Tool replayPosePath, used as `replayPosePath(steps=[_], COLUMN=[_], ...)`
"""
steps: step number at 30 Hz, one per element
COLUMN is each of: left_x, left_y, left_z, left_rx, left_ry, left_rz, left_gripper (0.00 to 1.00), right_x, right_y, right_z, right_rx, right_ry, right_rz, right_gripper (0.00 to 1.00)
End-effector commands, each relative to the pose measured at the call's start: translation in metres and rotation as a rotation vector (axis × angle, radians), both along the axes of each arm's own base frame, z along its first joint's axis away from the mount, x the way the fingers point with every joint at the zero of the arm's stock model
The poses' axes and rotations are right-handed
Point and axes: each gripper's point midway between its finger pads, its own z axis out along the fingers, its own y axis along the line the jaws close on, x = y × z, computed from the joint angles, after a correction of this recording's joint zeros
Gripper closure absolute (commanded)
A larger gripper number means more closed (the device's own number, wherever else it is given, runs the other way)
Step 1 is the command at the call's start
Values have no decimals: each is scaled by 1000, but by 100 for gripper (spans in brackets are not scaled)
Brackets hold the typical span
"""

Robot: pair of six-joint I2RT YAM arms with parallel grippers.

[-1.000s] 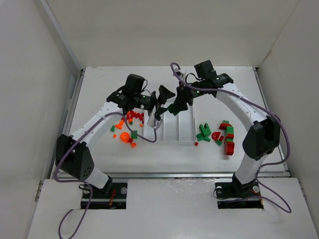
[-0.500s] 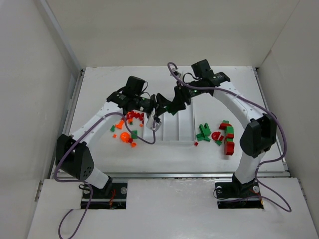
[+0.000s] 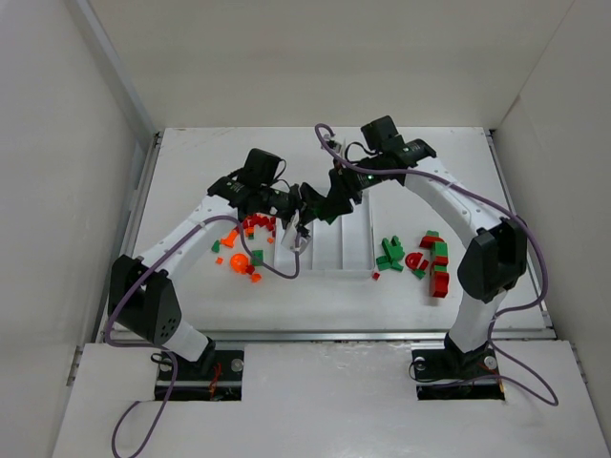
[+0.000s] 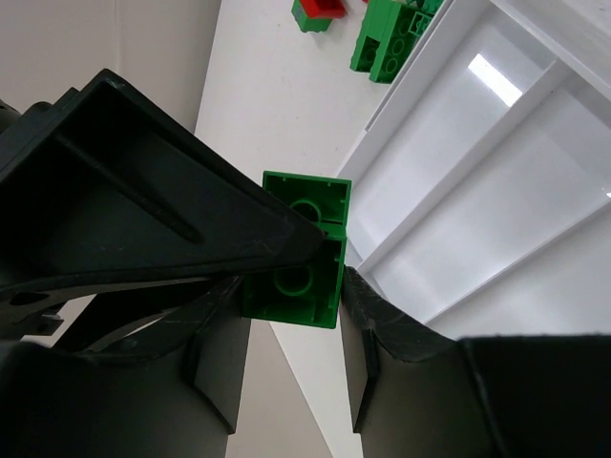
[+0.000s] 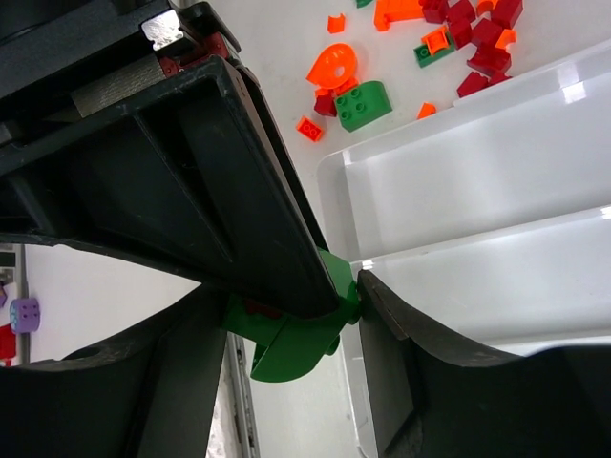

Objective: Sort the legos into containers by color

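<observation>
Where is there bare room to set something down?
Bare: the table strip between tray and near edge; the far strip beyond the tray. Crowded: left lego pile, right lego pile, and left hand and right hand over the tray's far-left corner.

Green lego (image 4: 304,239): half behind a black finger (image 4: 143,191); full shape unclear.
Tray (image 3: 355,246): left compartment covered by my left gripper (image 3: 302,227) and right gripper (image 3: 325,207) from above.
Loose legos (image 3: 250,227): too small for shapes.
Purple cube (image 5: 24,315): tiny, unidentified.
</observation>
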Motion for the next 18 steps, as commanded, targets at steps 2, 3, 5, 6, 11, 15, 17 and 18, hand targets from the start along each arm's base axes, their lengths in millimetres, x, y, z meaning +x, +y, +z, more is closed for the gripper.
replayPosePath(steps=[2,3,5,6,11,15,17,18], left_x=[-2,-2,-2,2,21,33,35,38], left_y=[-9,-9,-8,-6,1,6,7,8], left_z=[11,10,9,10,12,25,30,27], left_rx=[-24,-23,-22,-26,-57,-147,-182,-187], left_ry=[-201,-188,-166,-159,-42,101,174,210], left_rz=[-123,-116,-104,-86,71,225,283,324], left_gripper=[100,100,100,100,100,100,100,100], right_x=[-11,-11,-9,-9,14,37,46,48], right_y=[12,12,11,10,-12,-32,-34,-35], right_z=[19,19,18,20,33,48,54,56], right_rx=[51,51,43,40,36,57,98,118], right_ry=[-24,-24,-28,-40,-101,-148,-150,-103], right_rz=[60,60,53,47,-91,-253,-298,-327], right_gripper=[77,66,29,22,0,4,12,17])
